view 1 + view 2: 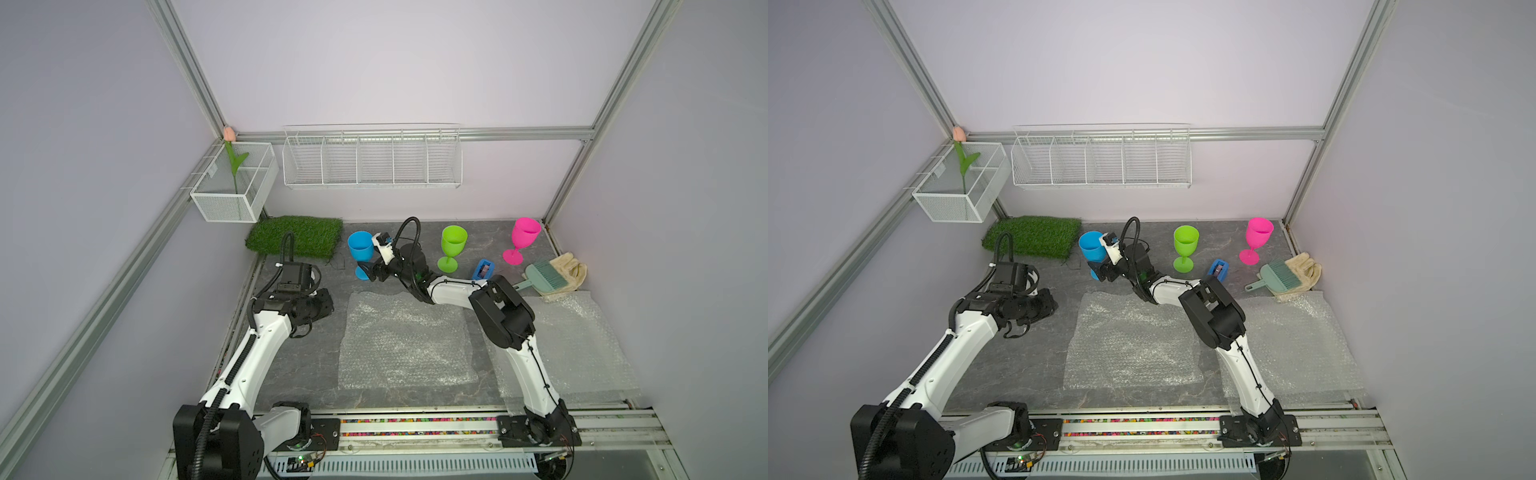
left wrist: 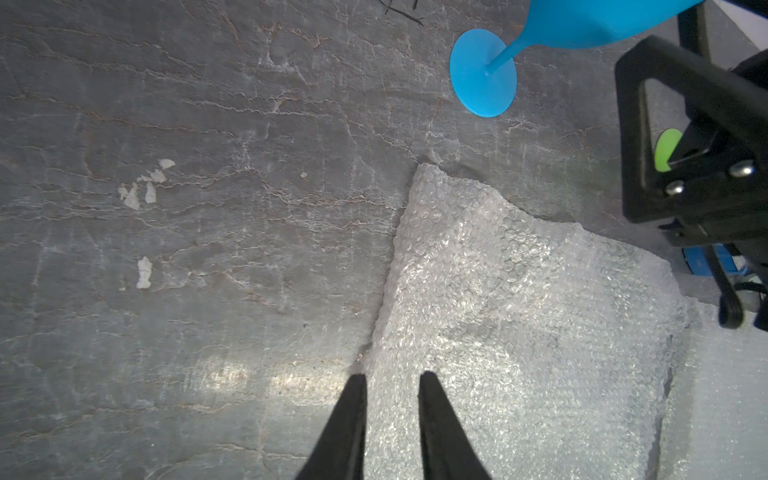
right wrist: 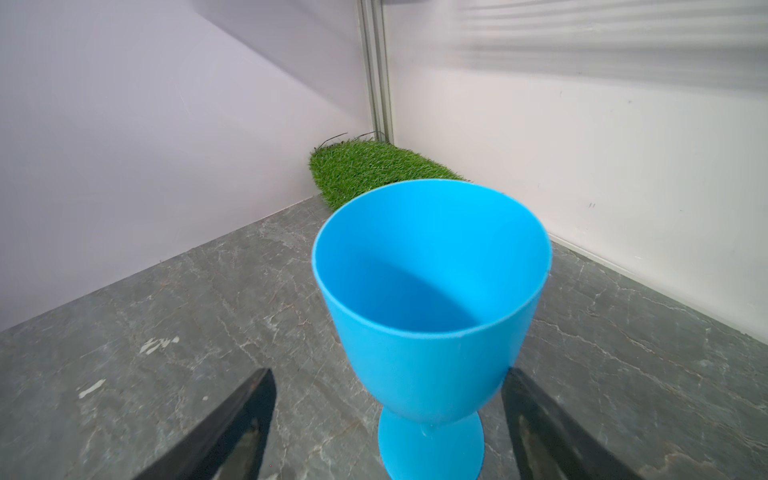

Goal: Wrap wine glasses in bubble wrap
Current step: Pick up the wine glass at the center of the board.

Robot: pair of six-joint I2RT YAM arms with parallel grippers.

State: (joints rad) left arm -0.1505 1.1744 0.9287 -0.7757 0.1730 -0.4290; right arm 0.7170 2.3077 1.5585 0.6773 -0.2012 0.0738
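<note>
Right gripper (image 3: 388, 374) fingers fill the near edge of the right wrist view. Jaws are spread wide, straddling the blue goblet (image 3: 428, 311) low on the bowl, nothing gripped yet. One finger sits just beside the bowl wall and the other is well apart, so the approach is off-centre. Goblet stands upright at the back of the table (image 1: 299, 374), between the grass mat (image 1: 297, 237) and the green goblet (image 1: 453, 245). The pink goblet (image 1: 524, 235) is further toward the robot's right. None wrapped. Centre bubble wrap sheet (image 1: 405, 345) lies flat just in front of the blue one, with a second sheet (image 1: 582, 345) beside it on the right-arm side. Left gripper (image 2: 393, 376): jaws only slightly parted, empty, over the left edge of the centre sheet; it hovers well clear, not touching. My read: the step is picking the blue goblet. Shift sideways to centre the bowl before closing, or the first finger to touch will likely shove a light, top-heavy cup over. Close gently, low where the bowl narrows; smooth plastic may slip. Lift straight up until the foot clears, then lay it on its side near one sheet edge so the left arm can fold that edge over and roll.
</note>
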